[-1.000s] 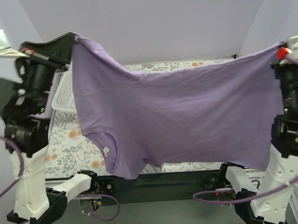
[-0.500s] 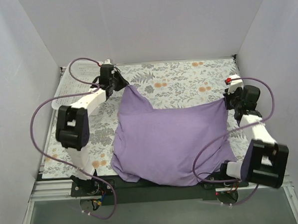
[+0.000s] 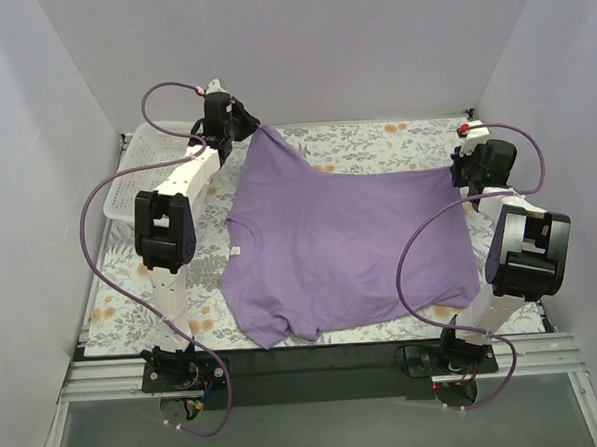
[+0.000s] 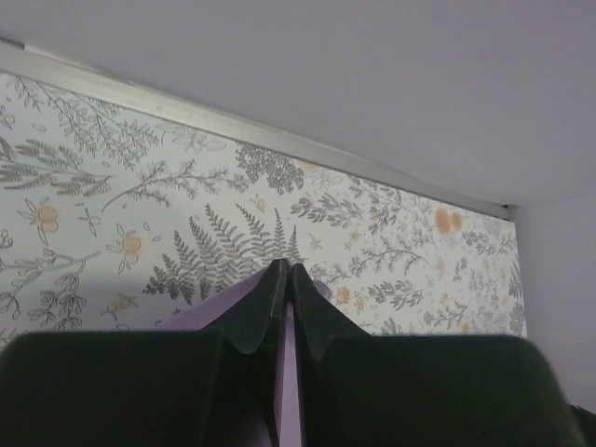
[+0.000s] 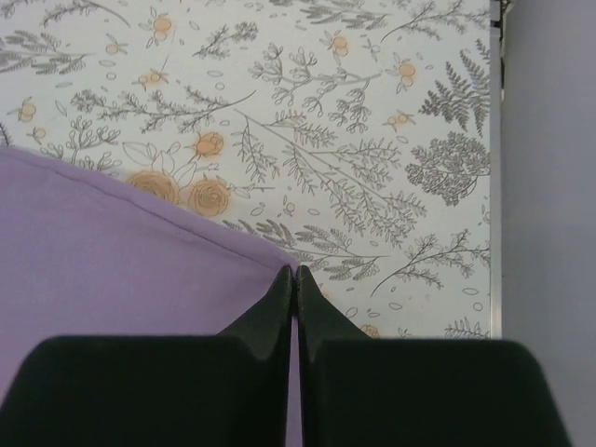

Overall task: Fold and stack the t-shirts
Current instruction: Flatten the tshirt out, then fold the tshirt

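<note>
The lavender-purple t-shirt (image 3: pixel 340 246) lies spread over the floral table cloth, its neck with a small white label toward the left and its near edge at the table's front. My left gripper (image 3: pixel 258 131) is shut on the shirt's far left corner, near the back of the table. My right gripper (image 3: pixel 454 171) is shut on the far right corner. In the left wrist view the fingertips (image 4: pixel 276 276) pinch purple cloth (image 4: pixel 223 303). In the right wrist view the closed fingertips (image 5: pixel 284 277) grip the shirt's hemmed corner (image 5: pixel 112 251).
A white mesh basket (image 3: pixel 136 177) stands at the back left, behind the left arm. White walls enclose the table on three sides. The metal back rim (image 4: pixel 233 126) runs just beyond the left gripper. Purple cables loop over both arms.
Both grippers have carried the shirt from hanging high in the air down and toward the back of the table. The shirt has gone from a bunched drape to lying spread flat.
</note>
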### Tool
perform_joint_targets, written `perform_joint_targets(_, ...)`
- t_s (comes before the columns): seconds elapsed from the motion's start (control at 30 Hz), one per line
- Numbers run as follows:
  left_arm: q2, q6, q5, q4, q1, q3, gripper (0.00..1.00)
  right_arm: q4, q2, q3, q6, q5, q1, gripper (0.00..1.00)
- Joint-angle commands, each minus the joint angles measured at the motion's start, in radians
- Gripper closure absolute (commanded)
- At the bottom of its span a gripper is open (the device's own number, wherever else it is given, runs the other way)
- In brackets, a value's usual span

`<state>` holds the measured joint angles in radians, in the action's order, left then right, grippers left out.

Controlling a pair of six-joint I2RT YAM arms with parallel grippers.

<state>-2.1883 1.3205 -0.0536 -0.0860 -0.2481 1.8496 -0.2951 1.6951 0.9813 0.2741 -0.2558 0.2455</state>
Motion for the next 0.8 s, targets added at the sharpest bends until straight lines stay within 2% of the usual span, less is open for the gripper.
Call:
perform_joint_targets(0.0, 0.002, -0.009, 0.023, -0.011, 0.02, 0.065, 1.0, -0.07, -0.011, 0.059, -0.059, 0.015, 0.021, 0.99)
perform_joint_targets(0.2, 0.019, -0.015, -0.015, -0.017, 0.026, 0.054, 1.0, -0.065, -0.043, 0.053, -0.09, -0.065, 0.038, 0.99)
perform_joint_targets(0.43, 0.11, -0.032, -0.078, 0.018, 0.027, -0.052, 1.0, -0.064, -0.089, 0.008, -0.108, -0.114, 0.061, 0.99)
perform_joint_targets(0.77, 0.375, -0.061, -0.123, 0.118, 0.03, -0.371, 1.0, -0.059, -0.121, -0.043, -0.115, -0.14, 0.106, 0.99)
